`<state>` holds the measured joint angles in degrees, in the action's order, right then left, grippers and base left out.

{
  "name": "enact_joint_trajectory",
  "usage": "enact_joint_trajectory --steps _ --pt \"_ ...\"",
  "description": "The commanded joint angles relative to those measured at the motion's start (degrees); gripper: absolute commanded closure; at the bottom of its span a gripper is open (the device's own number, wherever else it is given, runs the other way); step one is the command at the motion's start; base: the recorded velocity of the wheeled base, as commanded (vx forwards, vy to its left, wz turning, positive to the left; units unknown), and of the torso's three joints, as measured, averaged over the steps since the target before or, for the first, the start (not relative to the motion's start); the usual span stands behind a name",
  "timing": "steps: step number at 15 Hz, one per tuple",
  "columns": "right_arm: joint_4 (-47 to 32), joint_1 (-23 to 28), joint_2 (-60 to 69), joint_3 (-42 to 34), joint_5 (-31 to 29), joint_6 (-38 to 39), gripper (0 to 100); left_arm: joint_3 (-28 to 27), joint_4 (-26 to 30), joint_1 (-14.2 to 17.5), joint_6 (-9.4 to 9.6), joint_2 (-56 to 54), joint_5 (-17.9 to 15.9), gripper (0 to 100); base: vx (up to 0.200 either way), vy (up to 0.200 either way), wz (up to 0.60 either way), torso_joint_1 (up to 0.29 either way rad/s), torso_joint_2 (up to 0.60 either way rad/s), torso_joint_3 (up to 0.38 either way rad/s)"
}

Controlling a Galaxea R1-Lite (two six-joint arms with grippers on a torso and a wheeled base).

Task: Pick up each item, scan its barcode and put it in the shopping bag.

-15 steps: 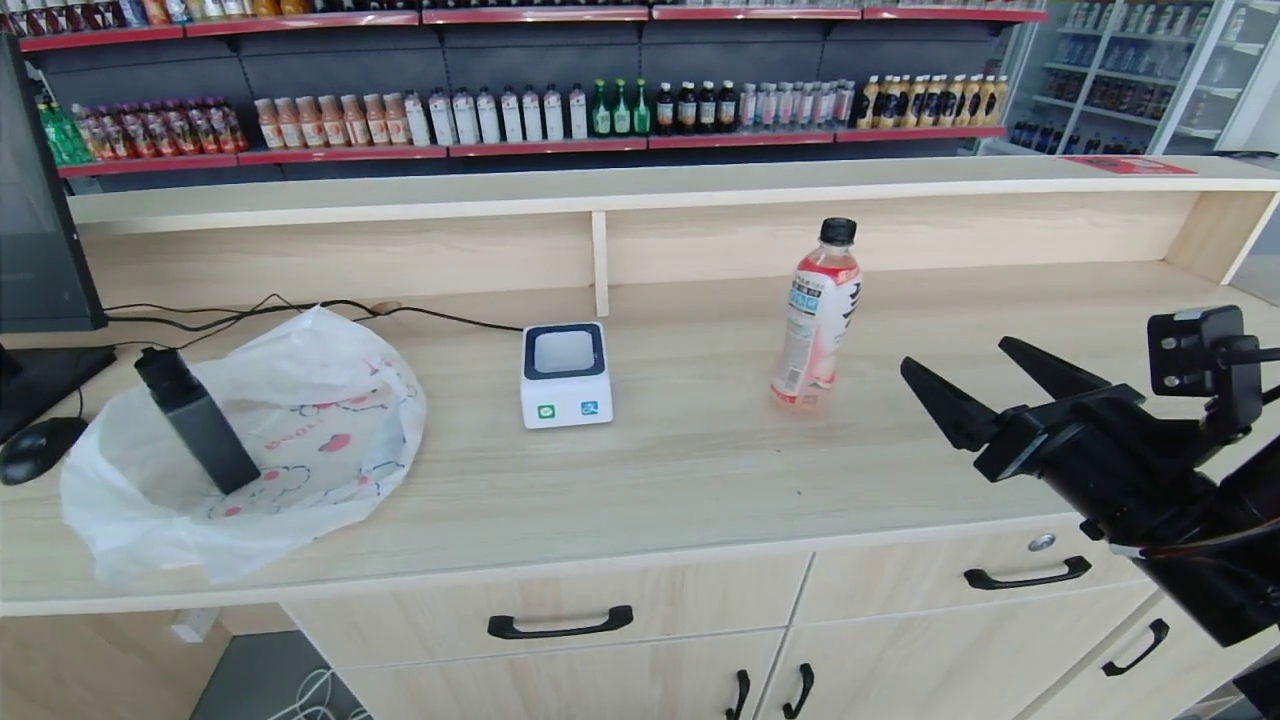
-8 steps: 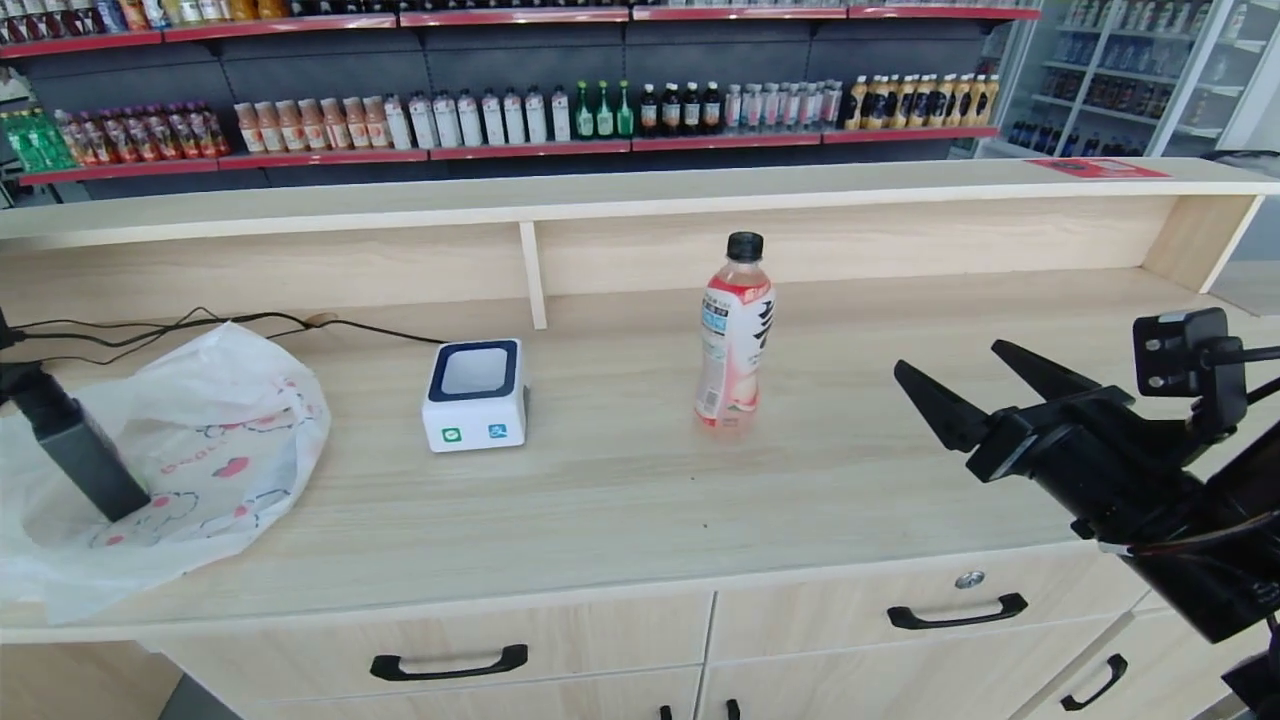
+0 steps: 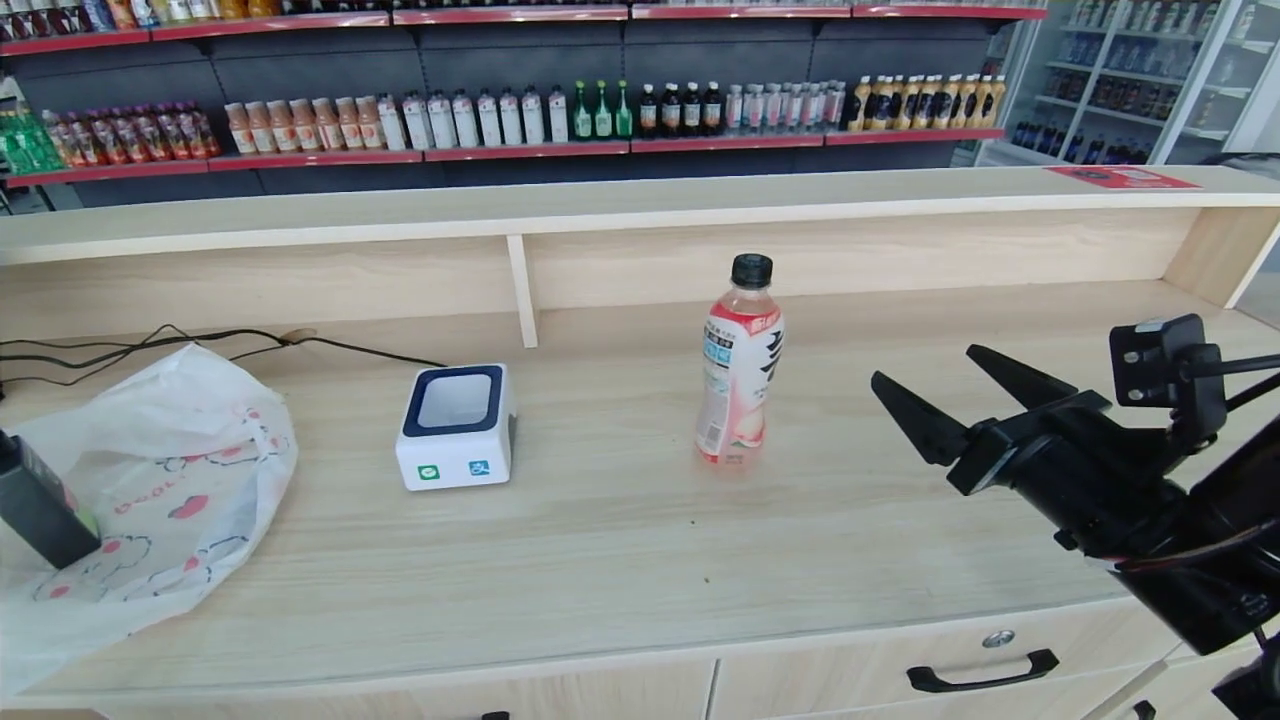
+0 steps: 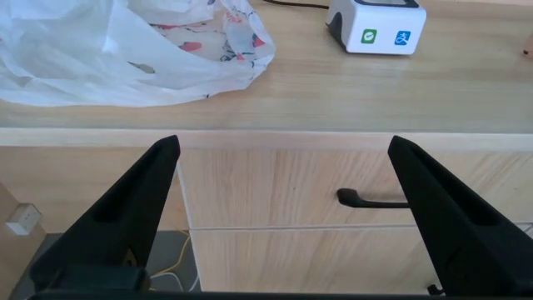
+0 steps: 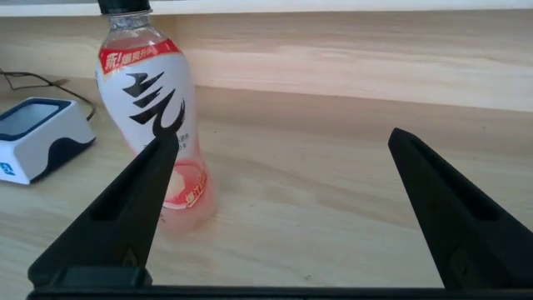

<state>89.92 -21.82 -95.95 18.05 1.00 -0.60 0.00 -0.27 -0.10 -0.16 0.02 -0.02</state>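
Judging from how things lay, the job was roughly half done. A dark, boxy item [image 3: 38, 510] already sat in the white shopping bag [image 3: 170, 470] at the left end of the bench [image 3: 600, 540]. The pink bottle [image 3: 738, 370] stood upright and untouched near the middle, just right of the small white scanner [image 3: 456, 425] and well apart from the bag.

The right gripper [image 3: 922, 365] hung to the right of the bottle with its jaws wide apart and empty, pointed toward it. From that wrist, the bottle [image 5: 154, 117] stood ahead of the jaws and not between them. The left gripper [image 4: 283, 142] sat low in front of the drawer front [image 4: 291, 192], its jaws also spread and holding nothing.

By my reading, the bottle had yet to be grasped, shown to the scanner and dropped into the bag.

Several things stayed unclear. The dark item was cut off by the left edge of the head view and partly wrapped by the bag's folds, so its kind could not be told, nor whether it had been scanned. The bottle's label print was too small to place the barcode. How far the bag's mouth gaped was hard to judge. Black cables [image 3: 200, 340] behind the bag ran out of sight to the left.
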Motion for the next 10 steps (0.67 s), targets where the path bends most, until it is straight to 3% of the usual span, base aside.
enact_joint_trajectory --steps 1,7,10 --pt "0.1 -3.0 -1.3 1.3 0.1 -0.3 0 0.0 0.0 0.0 -0.02 0.0 0.0 0 0.0 0.0 0.0 0.0 0.0 0.0" --pt "0.1 -11.8 -9.7 5.1 -0.8 -1.3 0 0.0 0.0 0.0 -0.02 0.0 0.0 0 0.0 0.0 0.0 0.0 0.0 0.0" --pt "0.1 -16.9 -14.6 10.2 -9.2 -0.3 0 0.0 0.0 0.0 -0.02 0.0 0.0 0 0.0 0.0 0.0 0.0 0.0 0.0"
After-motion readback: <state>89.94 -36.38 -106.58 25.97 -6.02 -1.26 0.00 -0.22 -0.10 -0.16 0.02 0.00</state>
